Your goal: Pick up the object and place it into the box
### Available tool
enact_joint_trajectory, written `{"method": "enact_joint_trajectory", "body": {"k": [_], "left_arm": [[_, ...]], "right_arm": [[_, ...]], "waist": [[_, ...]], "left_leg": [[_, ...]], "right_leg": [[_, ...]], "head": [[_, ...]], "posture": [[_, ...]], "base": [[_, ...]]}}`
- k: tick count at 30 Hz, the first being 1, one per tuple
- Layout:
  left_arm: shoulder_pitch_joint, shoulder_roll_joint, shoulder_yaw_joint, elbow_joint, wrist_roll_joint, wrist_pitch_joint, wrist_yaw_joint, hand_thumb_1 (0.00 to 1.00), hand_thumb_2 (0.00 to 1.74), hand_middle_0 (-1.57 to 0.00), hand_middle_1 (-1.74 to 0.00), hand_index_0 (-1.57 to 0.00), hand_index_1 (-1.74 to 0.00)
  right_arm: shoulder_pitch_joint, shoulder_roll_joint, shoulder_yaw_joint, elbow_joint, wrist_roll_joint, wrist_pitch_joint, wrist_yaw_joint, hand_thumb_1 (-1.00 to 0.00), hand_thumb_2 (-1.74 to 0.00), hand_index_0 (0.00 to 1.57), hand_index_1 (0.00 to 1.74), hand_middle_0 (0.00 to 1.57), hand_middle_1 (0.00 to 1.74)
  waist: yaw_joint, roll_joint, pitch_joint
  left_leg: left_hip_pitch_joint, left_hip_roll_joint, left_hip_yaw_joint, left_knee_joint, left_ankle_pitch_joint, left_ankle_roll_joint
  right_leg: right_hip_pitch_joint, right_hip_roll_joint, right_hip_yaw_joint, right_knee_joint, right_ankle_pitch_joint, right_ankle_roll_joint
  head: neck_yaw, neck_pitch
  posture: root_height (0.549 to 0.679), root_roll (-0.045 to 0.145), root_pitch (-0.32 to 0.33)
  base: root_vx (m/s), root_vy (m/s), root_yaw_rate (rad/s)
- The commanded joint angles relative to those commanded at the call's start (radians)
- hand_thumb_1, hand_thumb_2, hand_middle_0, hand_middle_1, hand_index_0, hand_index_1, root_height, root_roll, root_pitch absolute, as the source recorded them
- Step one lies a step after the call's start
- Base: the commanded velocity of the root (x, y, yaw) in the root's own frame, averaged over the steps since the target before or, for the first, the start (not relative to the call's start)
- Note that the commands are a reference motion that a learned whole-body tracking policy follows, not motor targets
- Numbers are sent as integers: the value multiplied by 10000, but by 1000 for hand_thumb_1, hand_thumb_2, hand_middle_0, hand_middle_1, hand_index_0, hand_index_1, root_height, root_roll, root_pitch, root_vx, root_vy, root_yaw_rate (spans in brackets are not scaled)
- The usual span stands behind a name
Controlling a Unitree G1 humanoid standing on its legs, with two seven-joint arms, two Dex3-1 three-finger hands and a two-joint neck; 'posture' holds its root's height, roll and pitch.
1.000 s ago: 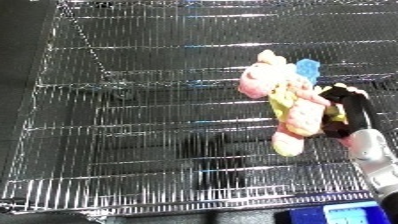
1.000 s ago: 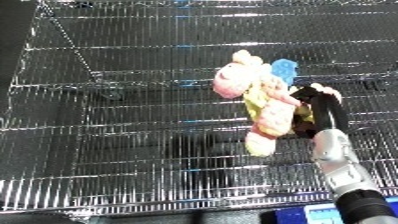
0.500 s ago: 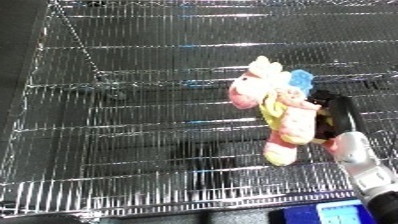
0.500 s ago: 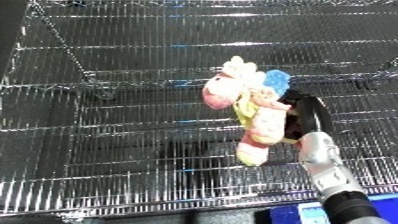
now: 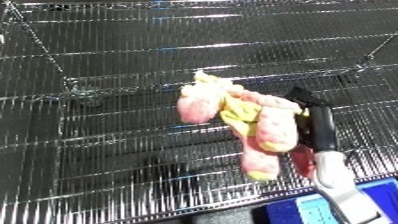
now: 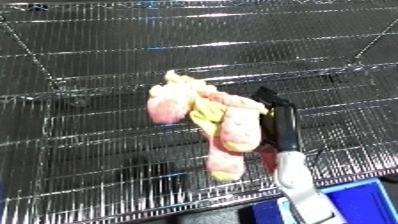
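Your right hand [image 5: 315, 127] has carried the plush toy [image 5: 240, 125] leftward toward frame centre. Its fingers are curled round the toy's right side, holding it aloft over the wire bin [image 5: 107, 150]. A blue object [image 6: 360, 200] sits lower right.

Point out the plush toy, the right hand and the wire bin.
plush toy [image 5: 266, 127], left eye view, its pink body.
right hand [image 5: 318, 127], left eye view, black back of hand.
wire bin [image 6: 98, 65], right eye view, back wall mesh.
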Motion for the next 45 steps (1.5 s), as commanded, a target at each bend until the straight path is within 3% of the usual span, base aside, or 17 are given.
{"method": "enact_joint_trajectory", "body": {"k": [10,18,24,34,45], "left_arm": [[-84,-280,-124,99,154,312,43,1000,1740,-1570,-1740,-1570,-1740],[85,-415,32,47,238,543,-24,1000,1740,-1570,-1740,-1570,-1740],[126,-453,130,87,231,588,-59,1000,1740,-1570,-1740,-1570,-1740],[-19,-675,-45,285,24,482,-98,1000,1740,-1570,-1740,-1570,-1740],[-137,-884,-136,417,-137,189,-87,1000,1740,-1570,-1740,-1570,-1740]], "right_arm": [[2539,1195,-2306,-2902,197,-745,-310,-1000,-1740,1570,1740,1570,1740],[4168,1985,-3863,-4038,332,-1217,-472,-1000,-1740,1570,1740,1570,1740],[4994,2075,-4971,-4245,437,-1518,-723,-1000,-1740,1570,1740,1570,1740],[5970,2385,-6203,-3995,778,-1939,-943,-1000,-1740,1570,1740,1570,1740],[5626,2901,-6967,-2793,3398,-3435,-1024,-1000,-1740,1570,1740,1570,1740]], "waist": [[-588,-244,0],[-1174,-466,0],[-1677,-542,0],[-2491,-250,0],[-2977,225,0]], "left_leg": [[589,79,17,245,-161,100],[1128,168,162,483,-401,162],[1470,222,357,604,-550,181],[1801,160,771,389,-573,175],[2016,11,1112,192,-568,150]], "right_leg": [[826,-111,7,-51,-21,-2],[1355,-20,96,-114,-37,-31],[1610,62,237,-191,6,-41],[1646,95,493,-400,111,-69],[1645,118,740,-629,141,-83]], "head": [[888,-314],[1256,-519],[1658,-910],[1990,-1065],[2292,-844]], "posture": [[636,84,-8],[636,80,-59],[636,80,-83],[638,88,-80],[641,98,-67]], "base": [[-34,23,2],[-5,35,-84],[8,55,-131],[0,61,-114],[5,45,-118]]}}
